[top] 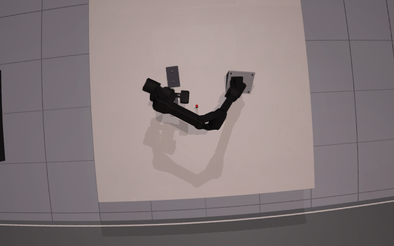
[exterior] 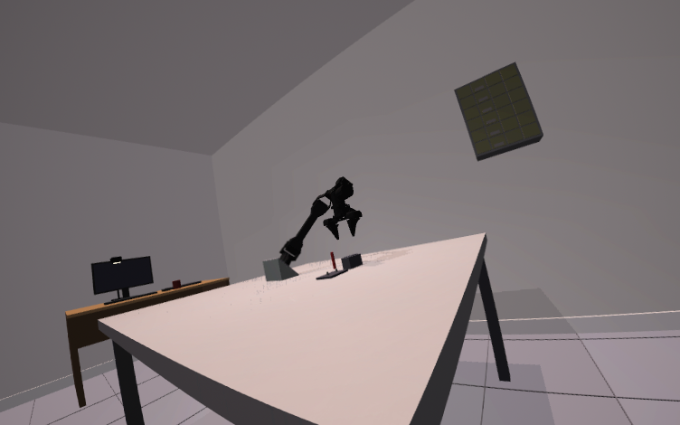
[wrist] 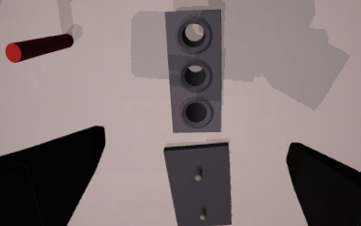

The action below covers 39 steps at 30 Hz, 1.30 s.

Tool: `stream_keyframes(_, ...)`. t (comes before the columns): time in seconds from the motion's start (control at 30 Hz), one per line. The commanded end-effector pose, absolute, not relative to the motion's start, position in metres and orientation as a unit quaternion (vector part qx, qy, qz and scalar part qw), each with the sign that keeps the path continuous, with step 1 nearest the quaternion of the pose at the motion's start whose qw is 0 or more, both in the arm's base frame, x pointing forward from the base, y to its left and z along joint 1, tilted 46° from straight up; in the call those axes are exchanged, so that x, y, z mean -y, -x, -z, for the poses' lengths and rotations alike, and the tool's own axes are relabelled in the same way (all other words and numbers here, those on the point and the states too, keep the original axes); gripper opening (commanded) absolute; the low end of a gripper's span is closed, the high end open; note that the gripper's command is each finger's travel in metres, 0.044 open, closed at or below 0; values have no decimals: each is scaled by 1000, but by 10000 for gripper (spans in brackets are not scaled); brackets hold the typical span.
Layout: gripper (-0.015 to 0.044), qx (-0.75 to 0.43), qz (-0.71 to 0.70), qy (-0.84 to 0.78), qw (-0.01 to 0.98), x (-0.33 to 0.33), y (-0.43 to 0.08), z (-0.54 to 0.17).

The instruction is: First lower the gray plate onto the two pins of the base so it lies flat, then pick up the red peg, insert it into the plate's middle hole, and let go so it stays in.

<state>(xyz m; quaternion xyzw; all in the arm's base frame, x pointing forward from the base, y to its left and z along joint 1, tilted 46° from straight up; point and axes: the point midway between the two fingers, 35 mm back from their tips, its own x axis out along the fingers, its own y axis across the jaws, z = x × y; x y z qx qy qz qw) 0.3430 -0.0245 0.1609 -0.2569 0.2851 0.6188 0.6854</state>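
Observation:
The gray plate (exterior: 352,260) (wrist: 196,94), a thick block with three holes in a row, stands on the table, separate from the base. In the top view the arm hides most of it. The flat dark base (top: 173,76) (exterior: 328,275) (wrist: 214,193) lies just beyond one end of the plate, its two pins upright and bare. The red peg (top: 196,105) (exterior: 333,260) (wrist: 41,47) stands upright on the table, off to the side of the plate. My gripper (exterior: 345,237) (wrist: 197,144) is open and empty, pointing down, well above the plate and base. Its fingertips are hidden in the top view.
The arm's gray mount (top: 248,82) (exterior: 276,269) stands on the pale table (top: 261,145) (exterior: 325,325). The arm bends from it around the peg's side. A desk with a monitor (exterior: 122,274) stands beyond the table, and a drawer cabinet (exterior: 501,112) is on the wall.

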Motion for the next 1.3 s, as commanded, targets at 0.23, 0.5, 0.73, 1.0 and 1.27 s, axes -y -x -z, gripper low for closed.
stream_keyframes(0.23,440,-242,-634,295,673,14,-338,-169)
stream_keyframes(0.5,440,-241,-634,295,674,-21,-342,-136)
stream_keyframes(0.73,440,-241,-634,295,674,-31,-345,-126)
stream_keyframes(1.0,440,-241,-633,295,674,-38,-347,-118)
stream_keyframes(1.27,440,-241,-633,295,674,-47,-349,-109)
